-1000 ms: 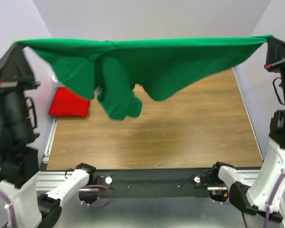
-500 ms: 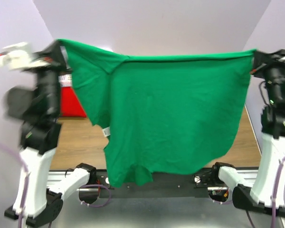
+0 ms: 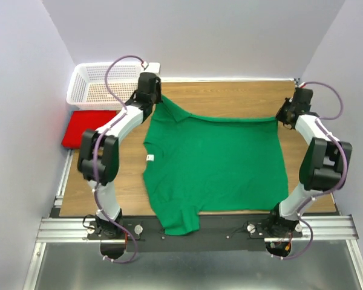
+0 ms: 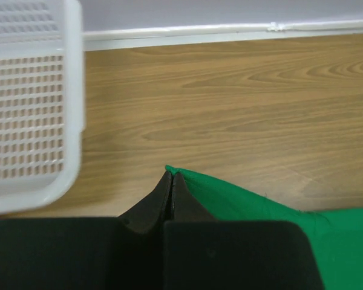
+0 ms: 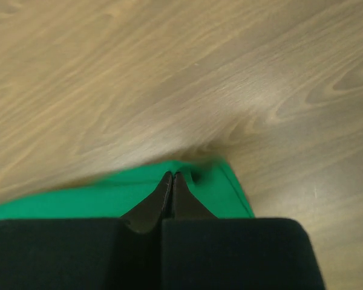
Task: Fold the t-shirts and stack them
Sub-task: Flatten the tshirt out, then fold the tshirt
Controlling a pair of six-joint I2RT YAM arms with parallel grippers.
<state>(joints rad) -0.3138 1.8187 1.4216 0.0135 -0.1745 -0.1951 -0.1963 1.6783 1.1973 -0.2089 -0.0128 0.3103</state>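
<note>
green shirt point(image 3: 218, 160) down from mid-air, far edge still held above table point(image 3: 230, 93), trailing back from both fingertips | basket point(image 4: 30, 103) left of left fingers | red shirt point(image 3: 85, 127) near-left of them | left gripper point(image 4: 171, 174) pinching a far shirt corner | right gripper point(image 5: 172, 174) pinching the other

Your top view looks down on the whole worktop point(image 3: 230, 96); each wrist view sits close over one upper corner of the green t-shirt point(image 3: 212, 157).
</note>
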